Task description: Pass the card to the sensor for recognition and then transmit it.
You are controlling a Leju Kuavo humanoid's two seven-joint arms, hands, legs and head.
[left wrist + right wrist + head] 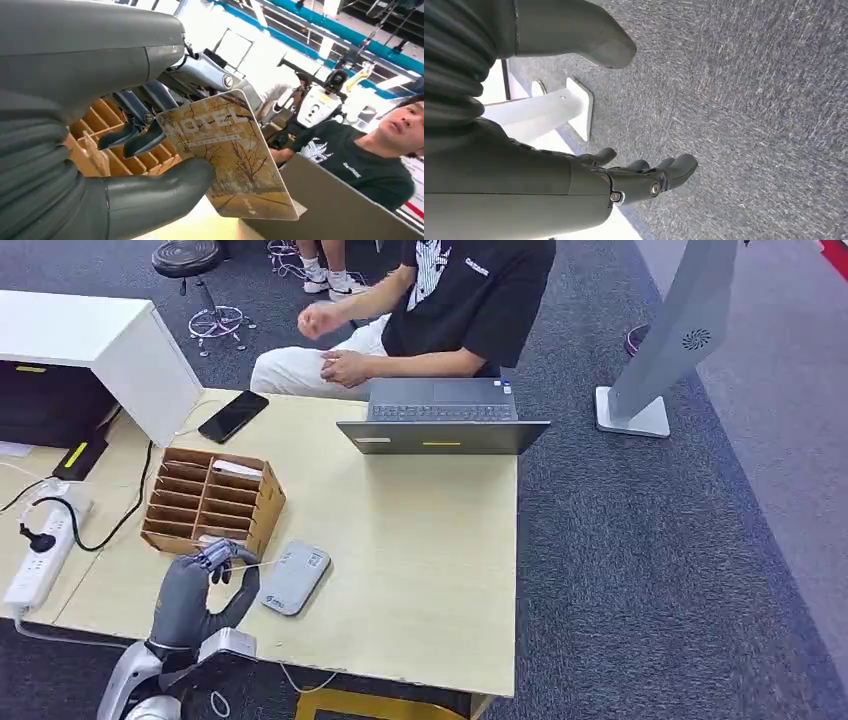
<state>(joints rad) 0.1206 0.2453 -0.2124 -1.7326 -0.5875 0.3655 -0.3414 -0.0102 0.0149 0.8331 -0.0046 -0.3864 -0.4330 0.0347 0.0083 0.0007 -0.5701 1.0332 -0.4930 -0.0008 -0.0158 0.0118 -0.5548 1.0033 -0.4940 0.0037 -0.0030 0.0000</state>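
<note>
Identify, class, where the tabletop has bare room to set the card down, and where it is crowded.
Free: the wide patch of the table between the laptop, the grey sensor and the right edge. Crowded: the left side, with the wooden organizer, phone, power strip and left hand holding the card.

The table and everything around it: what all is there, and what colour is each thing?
Card: one, golden-brown with "HOTEL" print, pinched in the left hand.
Sensor: one, grey pad, on the table beside the left hand.
Wooden organiser: one, brown, compartmented, on the table's left part.
Phone: one, black, flat on the table behind the organiser.
Laptop: one, grey, open at the far edge.
Power strip: one, white, at the table's left edge.
Table: one, pale wood.
Stool: one, black, on the carpet beyond.
Person: one, black shirt, seated behind the laptop.
Left hand: grey, holds the card.
Right hand: grey, empty, over grey carpet.
</note>
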